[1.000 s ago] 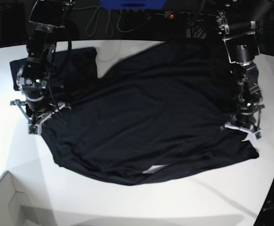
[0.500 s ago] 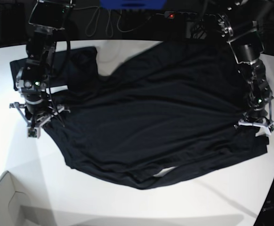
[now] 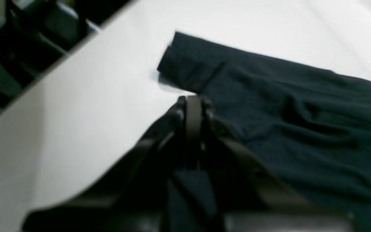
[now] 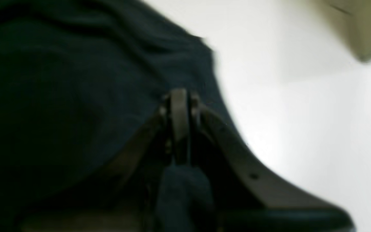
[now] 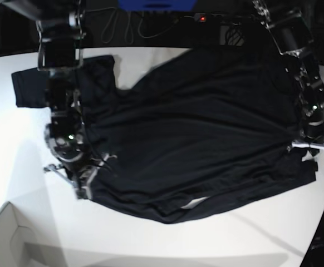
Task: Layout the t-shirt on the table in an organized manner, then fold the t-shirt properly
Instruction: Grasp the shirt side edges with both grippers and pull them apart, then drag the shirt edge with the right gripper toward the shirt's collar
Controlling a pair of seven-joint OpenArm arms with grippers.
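Observation:
The black t-shirt (image 5: 195, 133) lies spread over the white table (image 5: 234, 239), with one sleeve (image 5: 34, 86) reaching to the back left. My right gripper (image 5: 77, 179) is at the shirt's left front edge, shut on the fabric; the right wrist view shows its closed fingertips (image 4: 179, 100) at the shirt's (image 4: 60, 96) border. My left gripper (image 5: 315, 149) is at the shirt's right edge near the table's curved rim, shut on the fabric; the left wrist view shows it (image 3: 193, 103) pinched just behind a hemmed corner (image 3: 185, 64).
A white box corner (image 5: 6, 239) stands at the front left and shows as a beige block in the right wrist view (image 4: 366, 29). Cables and a power strip (image 5: 204, 18) lie behind the table. The table's edge (image 3: 76, 48) runs close to my left gripper.
My right gripper has moved toward the front and inward, dragging the shirt's left edge with it. My left gripper has moved outward to the right, pulling the shirt taut.

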